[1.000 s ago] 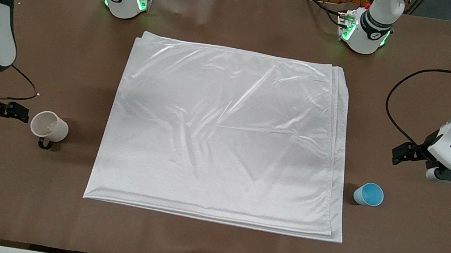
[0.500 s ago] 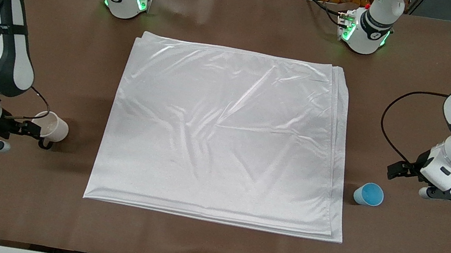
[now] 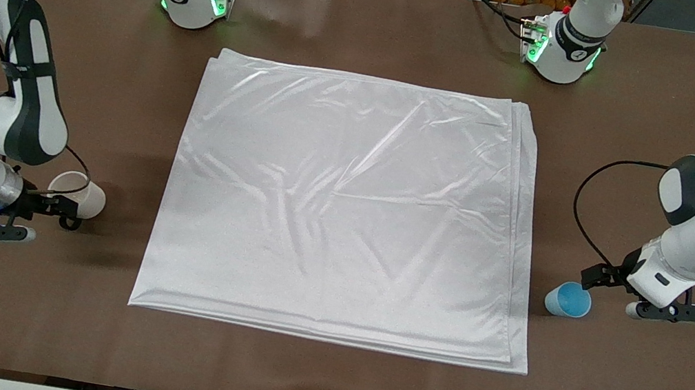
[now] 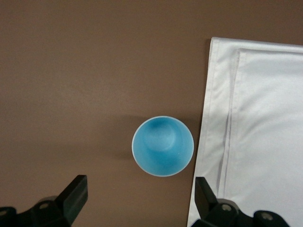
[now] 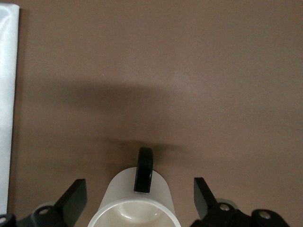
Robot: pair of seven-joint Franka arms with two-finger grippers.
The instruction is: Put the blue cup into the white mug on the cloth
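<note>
Both arms had dropped in: the left hand [image 3: 608, 290], fingers apart, was coming down toward the blue cup [image 3: 568, 300] at lower right; the right hand [image 3: 40, 217], also spread, flanked the white mug [image 3: 77, 194] at lower left, ready to grasp.

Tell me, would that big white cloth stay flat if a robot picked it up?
Probably not. The cloth lies in wrinkled, folded layers, so it would likely flop and sag. Its shiny surface suggests it may slip in fingers. The stacked layers at its edge could slide apart when pushed.
</note>
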